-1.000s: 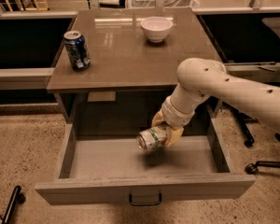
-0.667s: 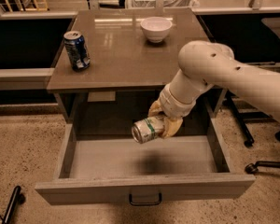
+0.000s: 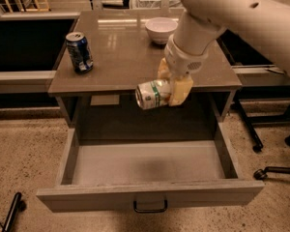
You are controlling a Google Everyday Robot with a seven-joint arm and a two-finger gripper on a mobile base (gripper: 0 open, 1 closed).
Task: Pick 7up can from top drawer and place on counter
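Observation:
My gripper (image 3: 170, 88) is shut on the 7up can (image 3: 152, 94), a pale green-and-white can held on its side with a silver end facing left. It hangs in the air at the counter's front edge, well above the open top drawer (image 3: 150, 163). The drawer is pulled out, with a small dark handle (image 3: 150, 207) on its front panel. The glossy brown-grey counter (image 3: 121, 57) lies just behind and to the left of the can. My white arm comes in from the upper right.
A dark blue can (image 3: 79, 52) stands upright at the counter's left. A white bowl (image 3: 161, 29) sits at the back centre. Chair bases with castors (image 3: 270, 170) stand on the floor at the right.
My gripper has lifted the 7up can out of the drawer, up to the level of the counter's front edge. The drawer and the other objects have not moved.

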